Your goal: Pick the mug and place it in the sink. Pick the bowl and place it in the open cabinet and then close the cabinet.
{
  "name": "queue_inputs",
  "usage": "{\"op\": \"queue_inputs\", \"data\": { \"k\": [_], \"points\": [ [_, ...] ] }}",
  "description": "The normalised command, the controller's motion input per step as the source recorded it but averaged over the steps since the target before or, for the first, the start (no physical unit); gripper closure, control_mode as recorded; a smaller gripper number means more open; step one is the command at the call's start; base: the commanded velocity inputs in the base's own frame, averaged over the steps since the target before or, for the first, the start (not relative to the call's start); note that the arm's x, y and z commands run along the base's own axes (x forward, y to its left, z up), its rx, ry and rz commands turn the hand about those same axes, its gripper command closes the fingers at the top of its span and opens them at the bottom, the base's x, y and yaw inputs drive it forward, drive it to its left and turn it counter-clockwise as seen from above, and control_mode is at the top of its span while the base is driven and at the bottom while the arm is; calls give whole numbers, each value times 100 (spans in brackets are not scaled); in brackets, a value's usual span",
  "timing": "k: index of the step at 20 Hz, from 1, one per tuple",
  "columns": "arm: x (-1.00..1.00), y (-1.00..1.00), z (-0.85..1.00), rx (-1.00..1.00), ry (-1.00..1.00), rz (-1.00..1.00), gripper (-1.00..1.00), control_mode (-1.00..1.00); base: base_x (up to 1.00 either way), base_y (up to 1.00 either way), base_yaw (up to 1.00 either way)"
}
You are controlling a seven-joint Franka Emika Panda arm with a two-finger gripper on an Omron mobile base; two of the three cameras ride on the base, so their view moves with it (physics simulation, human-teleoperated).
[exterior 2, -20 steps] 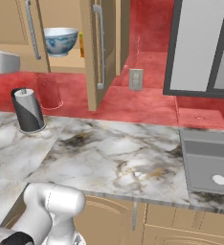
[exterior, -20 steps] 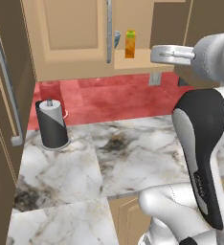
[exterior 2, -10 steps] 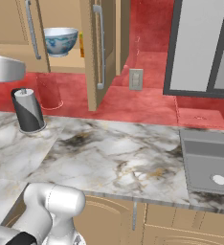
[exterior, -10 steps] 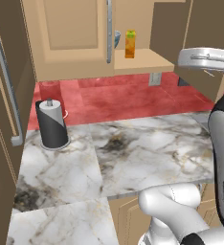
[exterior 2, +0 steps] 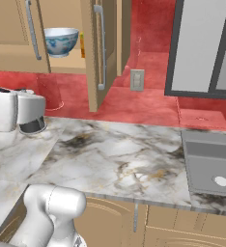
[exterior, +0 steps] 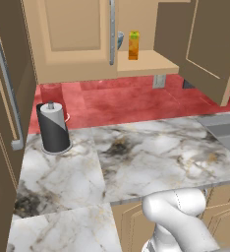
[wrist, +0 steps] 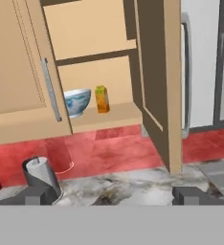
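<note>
Bowl [wrist: 77,102] on shelf, right cabinet [wrist: 154,81] door open.
You see the gripper [wrist: 111,195] with jaws spread wide, holding nothing, facing the cabinet. The bowl sits on the lower shelf beside an orange carton [wrist: 102,99] (apart, not touching). A paper-towel roll [exterior: 53,127] stands on the marble counter [exterior: 151,157]; the sink [exterior 2: 212,164] lies right.

Cabinet [wrist: 109,62], right door [wrist: 154,81] swung outward: shelf entry unblocked between both doors. On shelf: bowl [wrist: 77,102] left, orange carton [wrist: 102,99] beside it; right portion bare. Below cabinet: paper-towel holder [exterior: 53,128] at left, marble counter [exterior: 151,157] otherwise bare.
</note>
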Motion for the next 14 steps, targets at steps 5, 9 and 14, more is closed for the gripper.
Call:
{"op": "queue_inputs", "data": {
  "k": [5, 9, 14],
  "points": [
    [-53, -40, 0, 0, -6, 3, -100, -100, 0, 0, 0],
    [-27, -36, 5, 0, -4, 2, -100, -100, 0, 0, 0],
    [-1, -45, 3, 0, 0, 2, -100, -100, 0, 0, 0]
  ]
}}
